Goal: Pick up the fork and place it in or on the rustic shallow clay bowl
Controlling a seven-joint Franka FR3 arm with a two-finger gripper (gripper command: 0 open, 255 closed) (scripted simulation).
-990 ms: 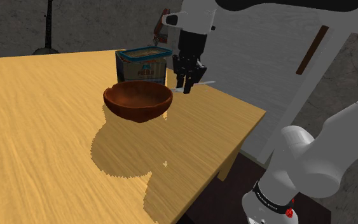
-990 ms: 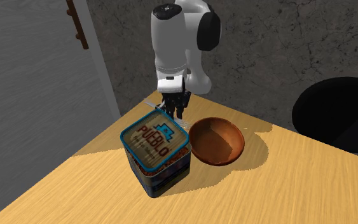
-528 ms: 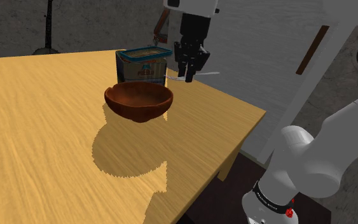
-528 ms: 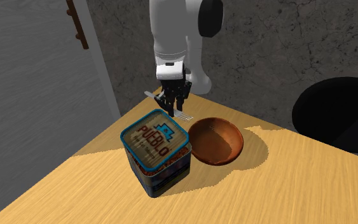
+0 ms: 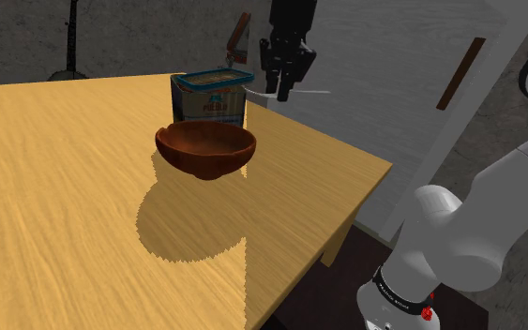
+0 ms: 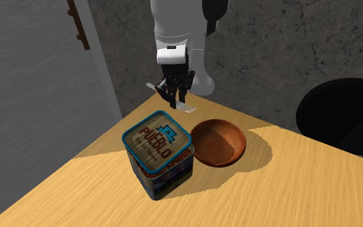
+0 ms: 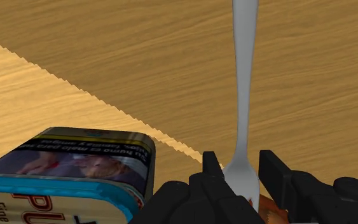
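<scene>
Wooden table [image 5: 55, 206], seen from three cameras. The white arm [image 5: 477, 225] reaches over the table's far part. A square tin [image 6: 159, 151] with a blue rim stands on the table, and a shallow brown bowl [image 6: 218, 143] sits upright just beside it. The black gripper [image 6: 173, 101] points downward, its fingers closed narrowly on the grey fork [image 7: 244, 95]. The fork is held roughly level in the air, above the table near the tin's far side and apart from the bowl.
</scene>
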